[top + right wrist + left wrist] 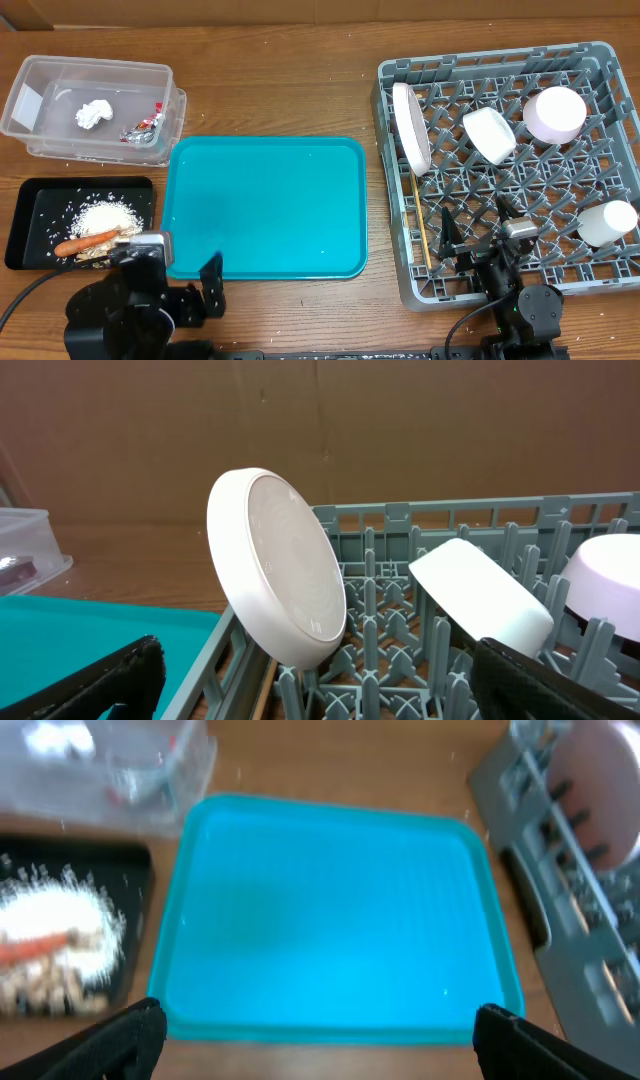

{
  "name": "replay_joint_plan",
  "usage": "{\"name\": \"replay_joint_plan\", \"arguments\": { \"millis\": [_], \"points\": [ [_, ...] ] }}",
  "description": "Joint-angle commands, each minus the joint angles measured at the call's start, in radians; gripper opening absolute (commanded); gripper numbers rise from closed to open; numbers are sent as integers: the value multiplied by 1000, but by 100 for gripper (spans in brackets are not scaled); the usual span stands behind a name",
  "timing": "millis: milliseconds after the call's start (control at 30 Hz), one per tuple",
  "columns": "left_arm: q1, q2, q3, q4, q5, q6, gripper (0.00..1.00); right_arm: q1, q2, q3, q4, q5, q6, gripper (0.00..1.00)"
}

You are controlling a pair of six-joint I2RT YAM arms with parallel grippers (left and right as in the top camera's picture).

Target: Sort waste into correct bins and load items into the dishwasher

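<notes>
Both spread wide, empty: left tool [318,1042] at near edge of teal tray [330,910], right tool [318,682] over near side of grey rack [470,517]

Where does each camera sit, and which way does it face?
Overhead: above the table, looking straight down; left gripper and right gripper show at the bottom.
Left wrist: raised, facing the teal tray; its open fingers frame the bottom corners.
Right wrist: low, facing the white plate in the grey rack; open fingers likewise.
Shared: overhead also shows tray, plate, rack.
</notes>
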Motion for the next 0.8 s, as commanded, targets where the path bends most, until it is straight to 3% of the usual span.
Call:
{"name": "replay_joint_plan", "arguments": {
  "millis": [0,367,767],
  "points": [
    [11,-78,-100,86,-44,-14,100,5,-10,-10,5,-8,-7,100],
    [39,-360,-603,583,-19,-34,100,5,-10,-10,5,-8,-7,100],
    [42,-431,-873,1083,-137,-32,100,5,-10,-10,5,-8,-7,100]
  ]
}}
